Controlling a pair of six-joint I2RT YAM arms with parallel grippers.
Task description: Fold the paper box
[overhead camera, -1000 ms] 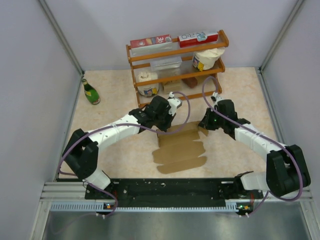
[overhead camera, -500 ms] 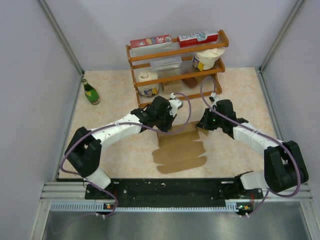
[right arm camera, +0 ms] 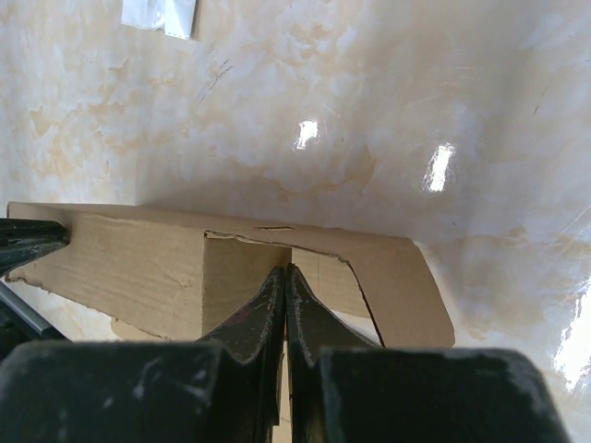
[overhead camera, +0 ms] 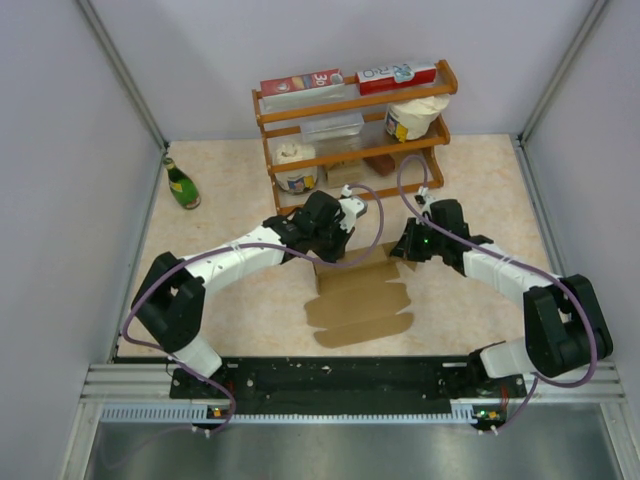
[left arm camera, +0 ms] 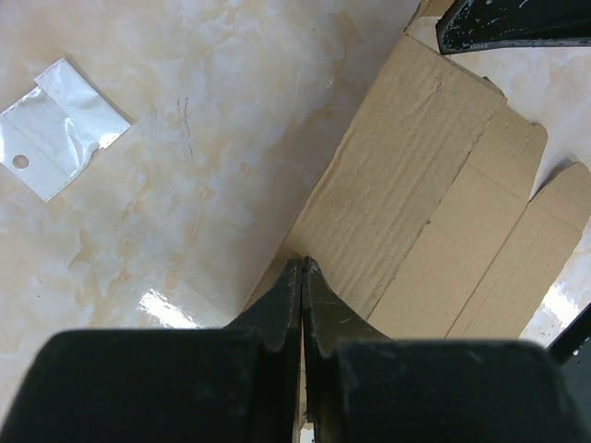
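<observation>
Both arms are reaching in over the marbled table, meeting at the far edge of the paper box, a flat brown cardboard sheet lying mid-table, just in front of the wooden rack. The left gripper has its jaws pressed tight together, tips right at the sheet's far-left edge; whether any cardboard is nipped between them can't be told. The right gripper is clamped narrow too, its tips touching a raised panel at the far-right end. In the right wrist view that far flap stands up like a low wall. A small clear plastic bag lies on the table beside the box, and a green bottle stands far left.
</observation>
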